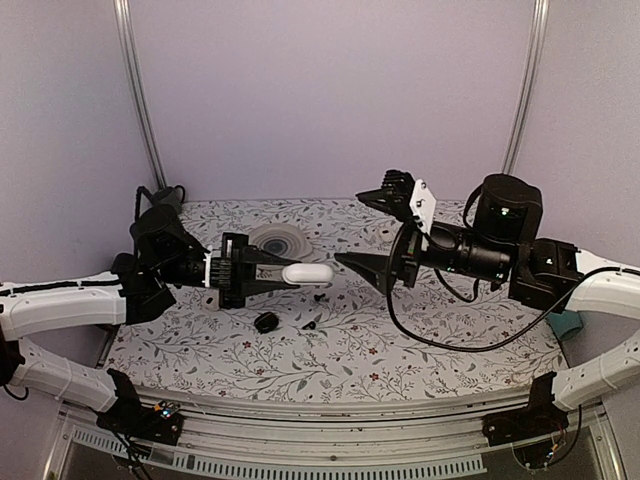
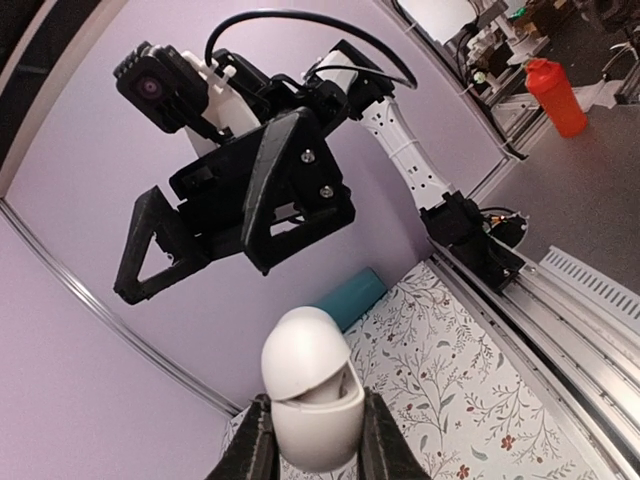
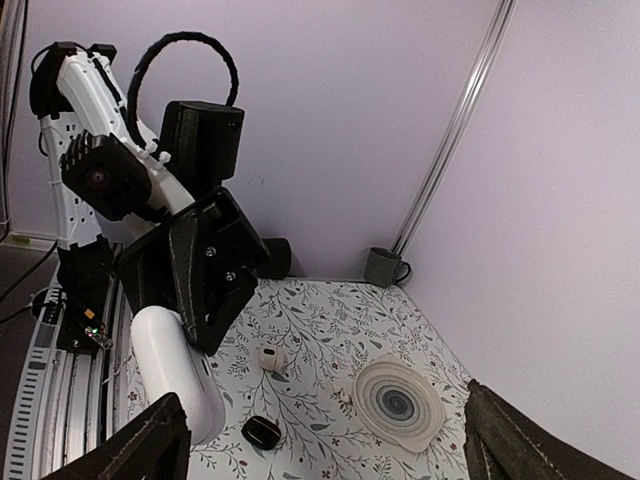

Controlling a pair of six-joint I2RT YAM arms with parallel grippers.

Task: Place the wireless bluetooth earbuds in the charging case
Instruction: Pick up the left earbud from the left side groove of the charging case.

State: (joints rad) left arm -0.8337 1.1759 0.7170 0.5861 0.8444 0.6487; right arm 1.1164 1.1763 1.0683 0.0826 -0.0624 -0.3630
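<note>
The white egg-shaped charging case is held above the table with my left gripper shut on its lower half. Its lid stands slightly ajar. In the top view the case points right, toward my right gripper, which hangs open and empty a short way off. One small white earbud with a dark spot lies on the floral table, right of the case in the right wrist view. A tinier white piece lies by the plate; I cannot tell if it is an earbud.
A ringed plate sits at the back of the table. A dark mug stands in the far corner. Small black bits lie under the case. A teal object lies at the table's right edge.
</note>
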